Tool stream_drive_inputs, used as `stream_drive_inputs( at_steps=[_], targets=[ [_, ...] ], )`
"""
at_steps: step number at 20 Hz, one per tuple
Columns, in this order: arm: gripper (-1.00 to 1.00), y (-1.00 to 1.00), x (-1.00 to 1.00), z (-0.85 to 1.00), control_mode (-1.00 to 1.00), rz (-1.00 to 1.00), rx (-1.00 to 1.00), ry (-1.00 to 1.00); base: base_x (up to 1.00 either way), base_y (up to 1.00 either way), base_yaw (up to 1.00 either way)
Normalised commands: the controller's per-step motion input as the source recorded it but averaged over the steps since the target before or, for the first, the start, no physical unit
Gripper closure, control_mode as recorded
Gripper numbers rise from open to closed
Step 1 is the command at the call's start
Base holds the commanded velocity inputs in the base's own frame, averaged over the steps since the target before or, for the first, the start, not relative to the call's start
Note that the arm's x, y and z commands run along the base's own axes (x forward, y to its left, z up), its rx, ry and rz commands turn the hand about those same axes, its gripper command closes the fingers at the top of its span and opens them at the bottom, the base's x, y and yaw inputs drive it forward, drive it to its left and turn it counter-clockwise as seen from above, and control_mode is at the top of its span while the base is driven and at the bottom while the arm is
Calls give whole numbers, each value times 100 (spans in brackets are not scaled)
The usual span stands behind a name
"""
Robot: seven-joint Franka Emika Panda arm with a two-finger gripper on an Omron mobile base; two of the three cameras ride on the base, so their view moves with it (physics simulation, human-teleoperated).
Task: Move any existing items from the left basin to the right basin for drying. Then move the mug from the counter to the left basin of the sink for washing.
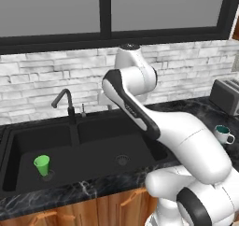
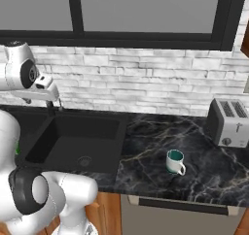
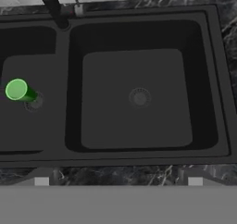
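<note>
Item one, green cup [image 1: 42, 165]: small, bright green, tapered, no handle; stands upright in the left basin [image 1: 28, 141] of the matte black sink [image 3: 222, 126], on or just beside the round drain, mouth up as the hand view shows [image 3: 18, 90]. Judged light and rigid, probably smooth-walled and so liable to slip; the taper widens toward the rim, so a pinch across the upper wall just below the lip, or one finger inside and one outside the rim, looks the soundest hold, taken from above. Item two, white mug [image 2: 175, 161]: dark teal inside, looped handle; stands upright on the black marble counter [image 2: 160, 132] to the right of the sink, well apart from the toaster [image 2: 228, 122] at the back. Judged somewhat heavier and breakable if dropped into the tub; the rim wall opposite the handle offers a plain grasp. Right basin [image 3: 136, 98]: bare floor with its drain, ready to receive the cup. Faucet [image 1: 65, 103]: black, curved, rising behind the divider, to be cleared on any crossing. Gripper: fingers spread fully wide, holding nothing, looking down over the right basin, well apart from the cup.
</note>
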Motion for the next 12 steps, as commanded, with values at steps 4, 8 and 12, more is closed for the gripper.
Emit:
stream_drive_inputs(
  at_steps=[4, 8, 12],
  targets=[
    [-100, 50, -15, -31, -100, 1, -3, 0, 0, 0, 0],
    [-100, 57, -10, -33, -100, 0, -5, 3, 0, 0, 0],
    [-100, 63, -11, -23, -100, 0, -7, 0, 0, 0, 0]
  ],
)
